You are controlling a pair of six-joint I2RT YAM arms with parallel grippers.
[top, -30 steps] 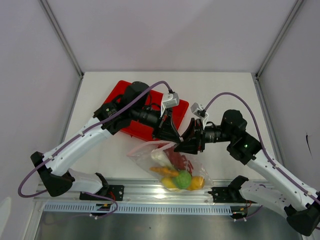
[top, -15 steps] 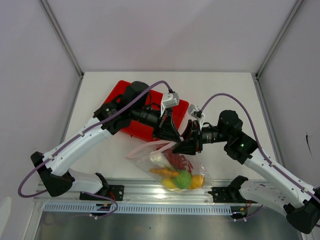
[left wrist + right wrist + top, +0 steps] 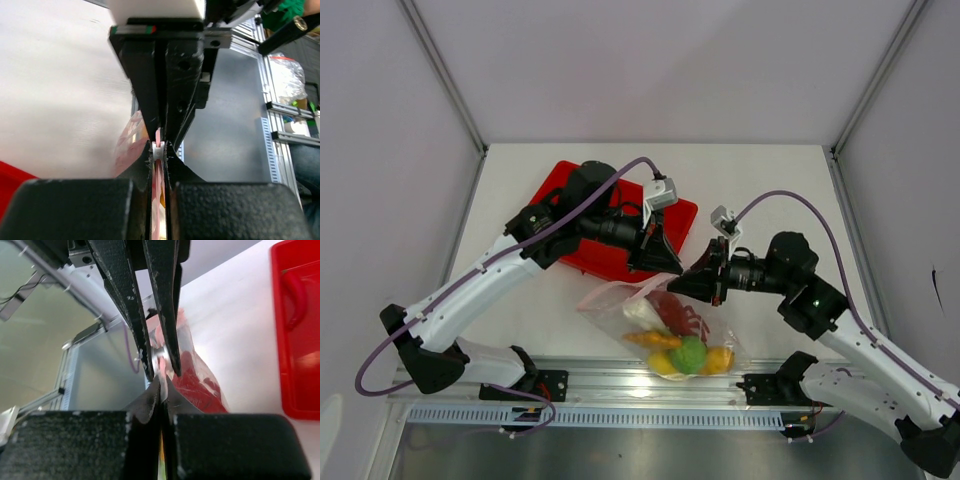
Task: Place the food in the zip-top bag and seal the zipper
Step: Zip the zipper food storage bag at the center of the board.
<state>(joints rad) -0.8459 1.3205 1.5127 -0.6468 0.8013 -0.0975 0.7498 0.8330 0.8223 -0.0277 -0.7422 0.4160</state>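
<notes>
Left pincer: closed tight on the zipper, with the pink strip nipped between its fingers.
Right pincer: fully closed, tips just beside the left pincer's; I cannot tell whether it nips any plastic.
Bag: mouth at both pincers' tips.
Food: inside the bag, nearer than the pincers.
Tray: behind the left pincer.

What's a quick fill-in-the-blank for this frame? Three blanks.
1. The food sits ___ the zip-top bag.
2. The left gripper and right gripper both have jaws ___ on the zipper.
3. The tray behind the bag is coloured ___.
Missing words: inside; shut; red.
</notes>
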